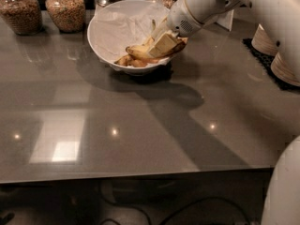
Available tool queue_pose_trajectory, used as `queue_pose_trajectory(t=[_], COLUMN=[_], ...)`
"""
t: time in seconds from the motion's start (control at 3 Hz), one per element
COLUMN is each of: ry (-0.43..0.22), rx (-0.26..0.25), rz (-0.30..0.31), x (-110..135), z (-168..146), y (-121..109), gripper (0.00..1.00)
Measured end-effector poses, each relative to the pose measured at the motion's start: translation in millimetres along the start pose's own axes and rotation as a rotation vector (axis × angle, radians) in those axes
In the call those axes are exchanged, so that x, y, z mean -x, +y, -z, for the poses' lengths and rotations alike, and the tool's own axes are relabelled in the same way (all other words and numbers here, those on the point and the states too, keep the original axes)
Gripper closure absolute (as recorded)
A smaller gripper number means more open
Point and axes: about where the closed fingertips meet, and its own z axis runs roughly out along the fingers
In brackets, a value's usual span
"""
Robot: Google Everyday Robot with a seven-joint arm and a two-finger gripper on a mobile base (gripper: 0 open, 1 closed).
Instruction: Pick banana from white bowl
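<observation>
The white bowl (108,29), lined with crumpled white paper, stands at the back middle of the grey table. Several bananas lie in its right half. The long yellow, brown-speckled banana (140,54) lies across the pile, and its right end is hidden under my gripper. My gripper (164,43) reaches down from the upper right into the bowl's right side and rests right on that banana. Shorter orange-brown bananas (125,60) lie at the front of the pile.
Glass jars of grain (21,11) (65,8) stand at the back left, with more jars behind the bowl. Stacked tan paper bowls (286,64) sit on a black mat at the right edge. My white arm (262,8) spans the upper right.
</observation>
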Motion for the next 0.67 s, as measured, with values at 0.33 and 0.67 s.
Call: queue_pose_trajectory(t=[0.33,0.67], ry=[0.044,0.088], rx=[0.047,0.087], rz=[-0.017,-0.024], x=[-10.5,-19.8], z=[-4.0,-8.9], y=[2.5,3.6], gripper=[0.4,0.42])
